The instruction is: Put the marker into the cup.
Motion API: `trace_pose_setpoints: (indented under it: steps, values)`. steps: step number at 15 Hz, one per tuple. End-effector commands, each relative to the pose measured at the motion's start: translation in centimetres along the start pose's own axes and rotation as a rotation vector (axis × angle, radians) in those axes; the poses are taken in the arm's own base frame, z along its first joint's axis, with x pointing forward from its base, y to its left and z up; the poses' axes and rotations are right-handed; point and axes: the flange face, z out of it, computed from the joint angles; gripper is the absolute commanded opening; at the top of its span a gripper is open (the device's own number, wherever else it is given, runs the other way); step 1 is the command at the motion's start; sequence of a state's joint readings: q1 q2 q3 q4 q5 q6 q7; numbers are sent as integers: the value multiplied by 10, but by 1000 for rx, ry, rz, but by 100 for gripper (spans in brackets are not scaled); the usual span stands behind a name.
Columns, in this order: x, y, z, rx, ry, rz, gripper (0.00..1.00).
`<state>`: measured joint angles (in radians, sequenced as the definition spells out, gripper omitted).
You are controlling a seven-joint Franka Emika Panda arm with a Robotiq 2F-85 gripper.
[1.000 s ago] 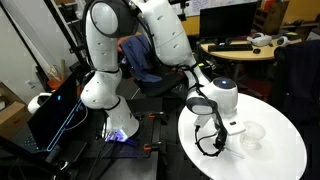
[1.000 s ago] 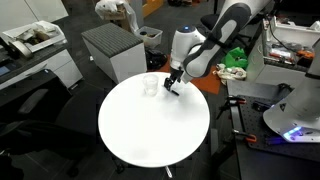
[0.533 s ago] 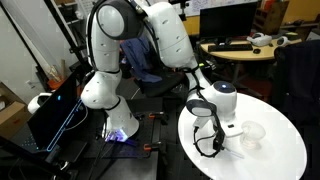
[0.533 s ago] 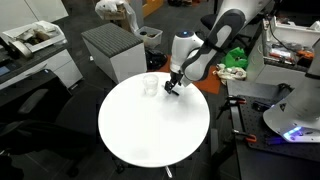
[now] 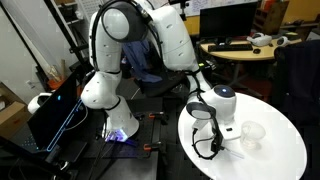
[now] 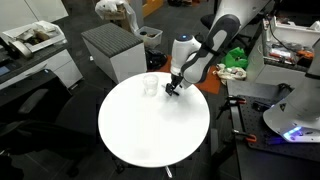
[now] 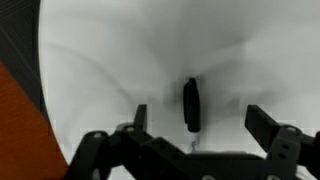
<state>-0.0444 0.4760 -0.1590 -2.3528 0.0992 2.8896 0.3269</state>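
The marker [image 7: 190, 104] is a white stick with a black cap lying on the white round table [image 7: 120, 60], seen in the wrist view between my two fingers. My gripper [image 7: 200, 118] is open and empty, with one finger on each side of the marker and gaps on both sides. In both exterior views the gripper [image 5: 218, 143] [image 6: 171, 88] hangs low over the table near its edge. The clear cup [image 5: 253, 135] [image 6: 151, 86] stands upright on the table a short way beside the gripper. The marker is partly hidden by the gripper in the exterior views.
A grey box-like cabinet [image 6: 112, 50] stands past the table's far edge. A desk with clutter [image 5: 245, 45] is behind the arm. A black stand with a screen [image 5: 55, 105] is beside the robot base [image 5: 118, 125].
The arm's upper joints have shifted a little, and the gripper stays low over the table at about the same spot near the cup.
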Motion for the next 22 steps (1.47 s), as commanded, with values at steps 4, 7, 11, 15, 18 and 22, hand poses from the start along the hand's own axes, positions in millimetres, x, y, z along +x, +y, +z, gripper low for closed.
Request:
trace_pose_setpoints:
  steps: [4,7,11,15,18,22]
  values:
    - [5,-3,6,1,3,21,100]
    - [6,-4,7,-1,1,20,92]
    - [8,-4,7,-1,4,19,57]
    - [9,-5,8,-1,4,19,25]
    - [9,-5,9,-3,3,19,1]
    - [9,-4,5,-2,11,18,4]
